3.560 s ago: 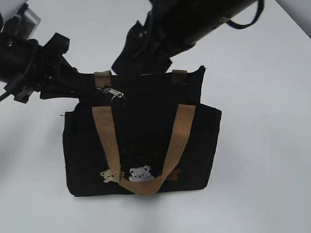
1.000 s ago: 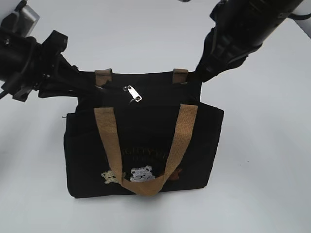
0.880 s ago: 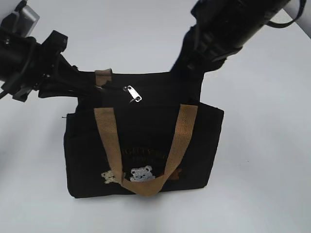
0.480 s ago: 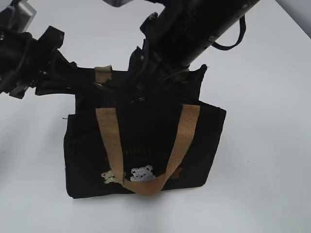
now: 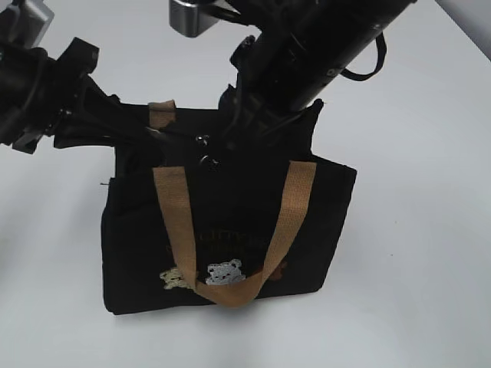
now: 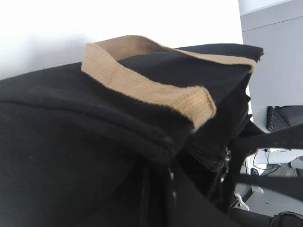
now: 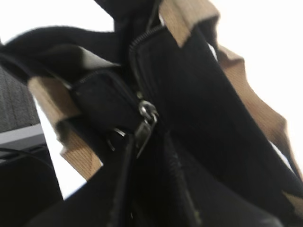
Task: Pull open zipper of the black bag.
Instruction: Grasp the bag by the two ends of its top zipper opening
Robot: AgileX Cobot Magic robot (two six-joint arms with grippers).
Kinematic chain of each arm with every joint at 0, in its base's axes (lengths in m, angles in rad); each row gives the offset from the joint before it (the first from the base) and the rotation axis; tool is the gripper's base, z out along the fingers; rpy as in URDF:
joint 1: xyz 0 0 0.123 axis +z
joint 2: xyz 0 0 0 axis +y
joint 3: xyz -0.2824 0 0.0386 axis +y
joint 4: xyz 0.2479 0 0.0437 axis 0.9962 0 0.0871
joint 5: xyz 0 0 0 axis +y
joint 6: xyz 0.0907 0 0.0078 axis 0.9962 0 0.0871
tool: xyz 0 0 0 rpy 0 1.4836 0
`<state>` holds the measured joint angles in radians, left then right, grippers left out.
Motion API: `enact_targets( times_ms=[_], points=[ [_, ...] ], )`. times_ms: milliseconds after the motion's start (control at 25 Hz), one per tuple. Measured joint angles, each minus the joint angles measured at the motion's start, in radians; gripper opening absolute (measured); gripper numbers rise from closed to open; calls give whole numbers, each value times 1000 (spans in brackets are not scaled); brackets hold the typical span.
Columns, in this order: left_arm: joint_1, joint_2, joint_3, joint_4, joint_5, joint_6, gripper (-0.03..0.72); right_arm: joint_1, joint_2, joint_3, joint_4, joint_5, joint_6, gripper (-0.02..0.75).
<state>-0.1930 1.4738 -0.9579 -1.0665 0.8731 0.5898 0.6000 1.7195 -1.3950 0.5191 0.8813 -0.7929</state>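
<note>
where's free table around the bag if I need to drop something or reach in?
Bare white table right of the black bag, plus the strip in front and at lower left. Crowded along the bag's top: left gripper at the left corner, right gripper over the zipper.

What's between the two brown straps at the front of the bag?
Bare black bag fabric with faint gold lettering, and lower down a small white bear patch. The exterior view shows it.
</note>
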Motion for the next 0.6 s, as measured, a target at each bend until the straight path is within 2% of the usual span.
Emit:
enact_targets(
  times_ms=[120,240,600],
  points=[
    [0,0,0,0,0,0,4,0,0,0,-57,6,26,123],
    [0,0,0,0,1,0,4,0,0,0,-68,6,35,8],
    [0,0,0,1,7,0,4,0,-37,0,-43,32,42,-1]
  ],
)
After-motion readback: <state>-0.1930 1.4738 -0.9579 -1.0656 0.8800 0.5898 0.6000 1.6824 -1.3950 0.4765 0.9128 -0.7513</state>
